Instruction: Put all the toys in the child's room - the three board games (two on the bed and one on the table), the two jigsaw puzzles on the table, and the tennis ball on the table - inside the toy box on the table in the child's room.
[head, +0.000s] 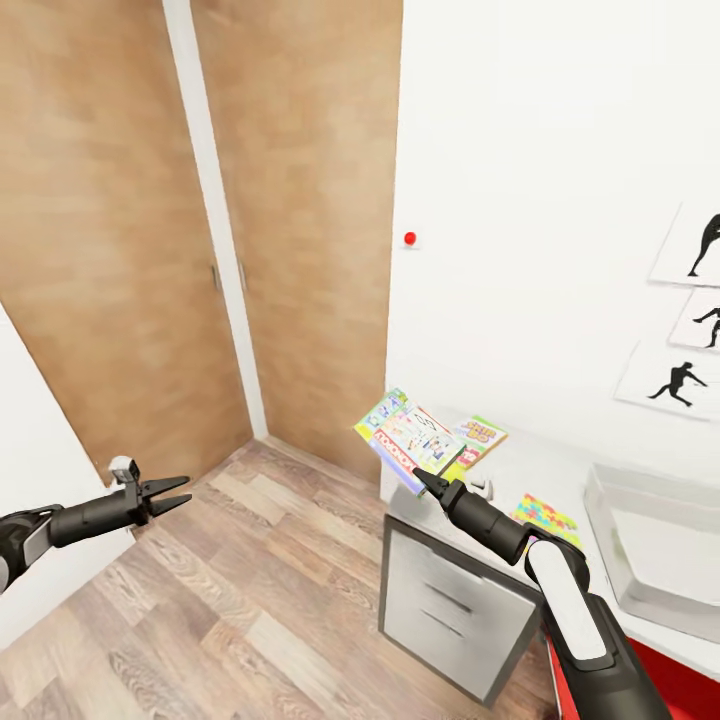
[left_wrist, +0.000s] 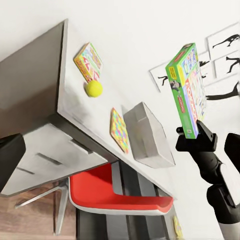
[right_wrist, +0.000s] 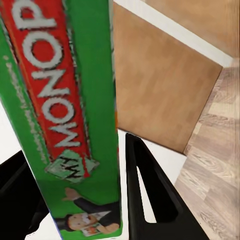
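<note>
My right gripper (head: 428, 484) is shut on the lower edge of a green-edged board game (head: 412, 438) with a white busy cover, held tilted above the near end of the table (head: 545, 465). The right wrist view shows its green edge (right_wrist: 65, 115) lettered MONOPOLY between the black fingers (right_wrist: 150, 195). On the table lie the SKIP-BO game (head: 481, 434), a jigsaw puzzle (head: 545, 517) and the grey toy box (head: 655, 540). The left wrist view shows the held game (left_wrist: 186, 90), the tennis ball (left_wrist: 93, 88), SKIP-BO (left_wrist: 88, 61), puzzle (left_wrist: 119, 130) and toy box (left_wrist: 147, 134). My left gripper (head: 168, 495) hangs open over the floor, far left.
Wooden wardrobe doors (head: 150, 250) fill the left and back. White drawer fronts (head: 455, 600) sit under the table end, with a red chair (left_wrist: 115, 192) beneath the table. A red wall button (head: 410, 239) and black silhouette pictures (head: 690, 300) hang above. Wood-plank floor (head: 250, 600) lies between.
</note>
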